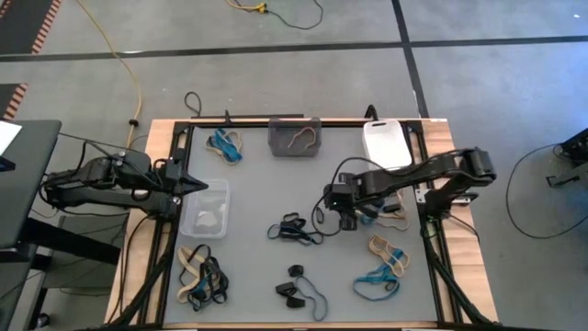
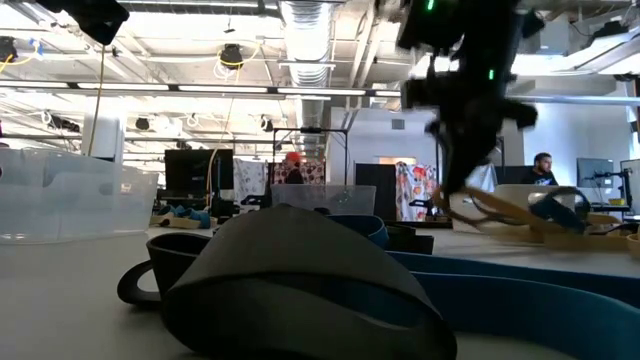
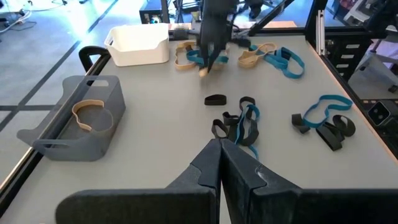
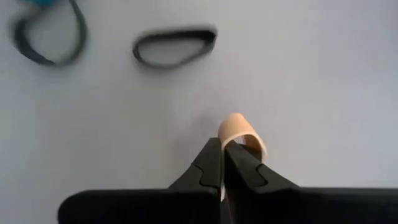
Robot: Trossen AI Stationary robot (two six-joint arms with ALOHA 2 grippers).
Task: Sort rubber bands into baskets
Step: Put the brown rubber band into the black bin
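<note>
Rubber bands (image 1: 295,230) scattered in loose clusters over grey matte tabletop (image 1: 266,188): blue/tan pile (image 1: 224,144) at far-left corner, tan/black/blue tangle (image 1: 199,274) at near-left, black loops (image 1: 299,292) near front edge, blue one (image 1: 377,281) and tan one (image 1: 388,248) at near-right. Thin, floppy, flat strips, curled and overlapping. Right gripper (image 1: 348,218) down near table centre-right, fingers pinched closed on tan band (image 4: 241,130); band arches up as a short curved loop between the tips in right wrist view, small black oval band (image 4: 173,46) lying flat just beyond. Left gripper (image 1: 214,187) parked over left table edge, above clear basket (image 1: 204,210), fingers closed (image 3: 219,163), holding nothing. Grey basket (image 1: 295,137) at far edge centre, solid plastic, rounded rim, one tan band inside (image 3: 91,112). White basket (image 1: 386,142) at far-right corner, touching black frame rail (image 1: 432,184). Clear basket translucent, thin-walled, close to left rail. Open bare surface between grey basket and central black/blue cluster; also a clear strip mid-table between clear basket and right gripper. Right side tighter: bands crowd around right arm (image 1: 432,170) and rail. Wooden border (image 1: 147,175) outside the frame. Low view blocked only at lower centre by wide dark band (image 2: 300,280) close to lens.
</note>
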